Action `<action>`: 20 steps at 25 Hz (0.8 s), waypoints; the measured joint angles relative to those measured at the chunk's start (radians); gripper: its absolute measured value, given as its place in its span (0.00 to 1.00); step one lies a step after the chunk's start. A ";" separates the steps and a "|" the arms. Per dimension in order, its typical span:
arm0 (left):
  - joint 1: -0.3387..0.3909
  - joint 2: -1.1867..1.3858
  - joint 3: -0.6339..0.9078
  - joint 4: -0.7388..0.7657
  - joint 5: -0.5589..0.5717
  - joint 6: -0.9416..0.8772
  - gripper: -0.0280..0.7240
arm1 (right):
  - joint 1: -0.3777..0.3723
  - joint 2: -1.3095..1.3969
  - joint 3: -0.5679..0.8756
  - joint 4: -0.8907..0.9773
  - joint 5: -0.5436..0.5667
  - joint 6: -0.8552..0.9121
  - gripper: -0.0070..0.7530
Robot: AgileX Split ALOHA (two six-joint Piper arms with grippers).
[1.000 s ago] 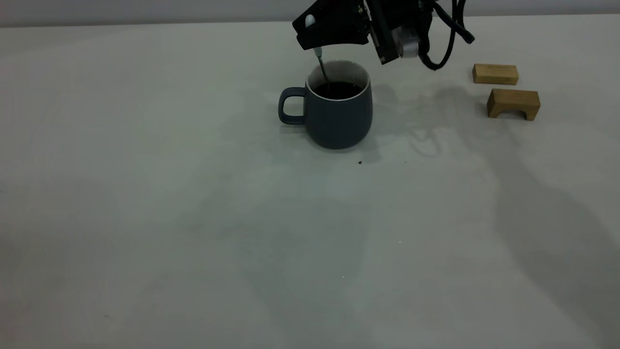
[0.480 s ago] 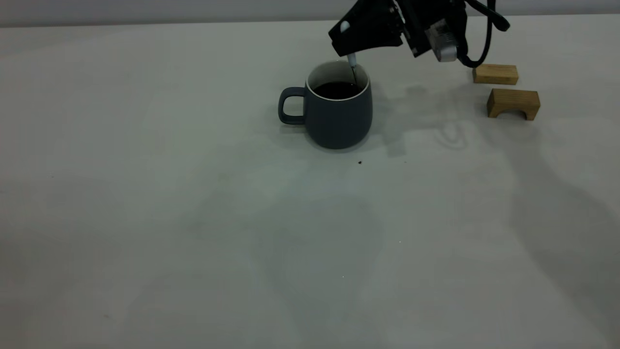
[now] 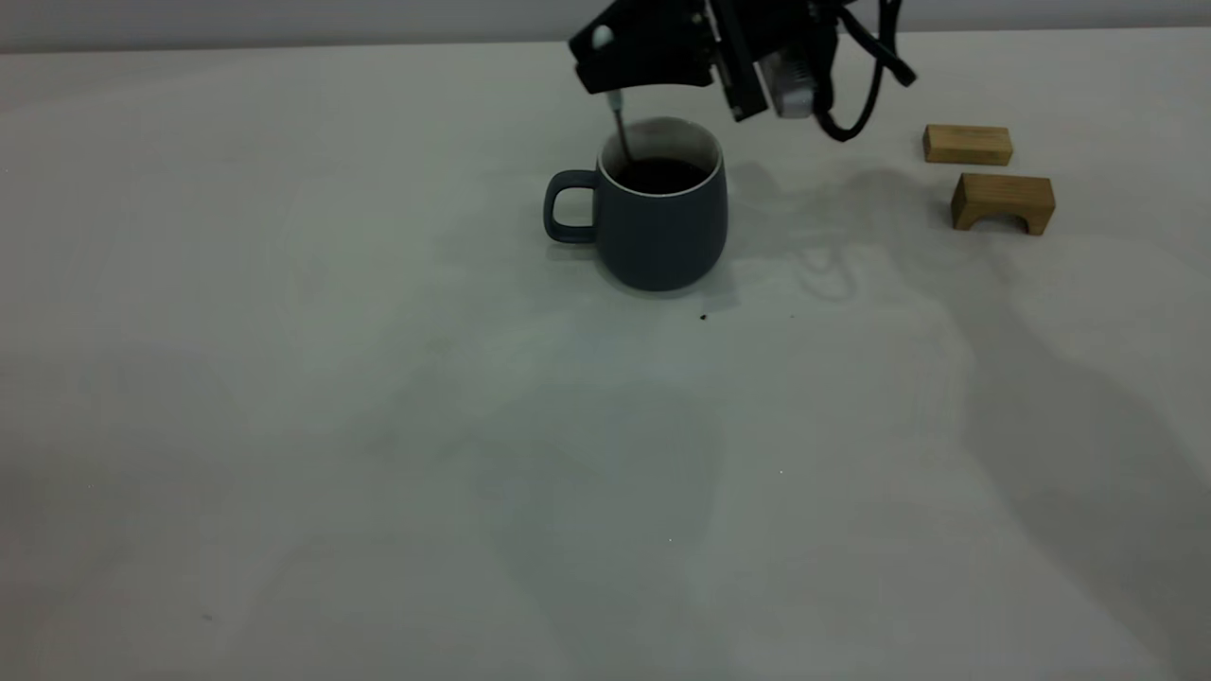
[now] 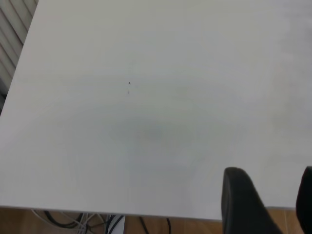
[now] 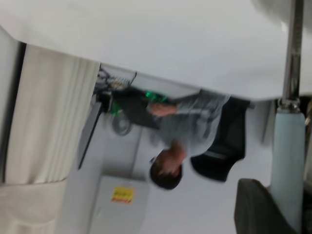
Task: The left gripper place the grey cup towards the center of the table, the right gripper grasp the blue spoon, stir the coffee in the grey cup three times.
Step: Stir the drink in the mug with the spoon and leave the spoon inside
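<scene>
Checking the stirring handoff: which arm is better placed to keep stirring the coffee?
Right. The right gripper holds the blue spoon dipped in the grey cup; the left gripper sits away over bare table.

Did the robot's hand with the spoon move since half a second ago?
Yes. The right gripper swung left, away from the wooden blocks. The blue spoon now dips in by the handle side of the grey cup, not the far-right rim.

Two tan wooden blocks (image 3: pixel 968 145), seated person (image 5: pixel 183 141) beyond, white curtain (image 5: pixel 53 117)
</scene>
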 joint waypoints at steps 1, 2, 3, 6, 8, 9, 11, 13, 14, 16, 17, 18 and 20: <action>0.000 0.000 0.000 0.000 0.000 0.000 0.50 | -0.007 0.000 0.000 -0.025 0.000 -0.007 0.18; 0.000 0.000 0.000 0.000 0.000 0.000 0.50 | -0.017 0.000 -0.002 -0.056 0.001 -0.007 0.18; 0.000 0.000 0.000 0.000 0.000 0.000 0.50 | -0.028 0.000 -0.002 -0.090 0.004 -0.001 0.18; 0.000 0.000 0.000 0.000 0.000 0.000 0.50 | -0.056 0.000 -0.003 -0.141 0.021 0.080 0.18; 0.000 0.000 0.000 0.000 0.000 0.000 0.50 | -0.062 0.000 -0.007 -0.141 0.021 0.169 0.18; 0.000 0.000 0.000 0.000 0.000 0.000 0.50 | -0.060 0.000 -0.010 -0.141 0.021 0.205 0.18; 0.000 0.000 0.000 0.000 0.000 0.000 0.50 | -0.047 0.000 -0.010 -0.129 0.020 0.269 0.18; 0.000 0.000 0.000 0.000 0.000 0.000 0.50 | -0.025 0.000 -0.010 -0.089 0.020 0.288 0.18; 0.000 0.000 0.000 0.000 0.000 0.000 0.50 | -0.011 0.000 -0.010 -0.067 0.020 0.290 0.18; 0.000 0.000 0.000 0.000 0.000 0.000 0.50 | 0.012 0.000 -0.010 -0.016 0.020 0.279 0.17; 0.000 0.000 0.000 0.000 0.000 0.000 0.50 | 0.023 0.000 -0.010 0.001 0.021 0.260 0.17; 0.000 0.000 0.000 0.000 0.000 0.000 0.50 | 0.031 0.000 -0.010 0.008 0.017 0.228 0.17; 0.000 0.000 0.000 0.000 0.000 0.000 0.50 | 0.034 0.000 -0.010 0.013 -0.001 0.149 0.17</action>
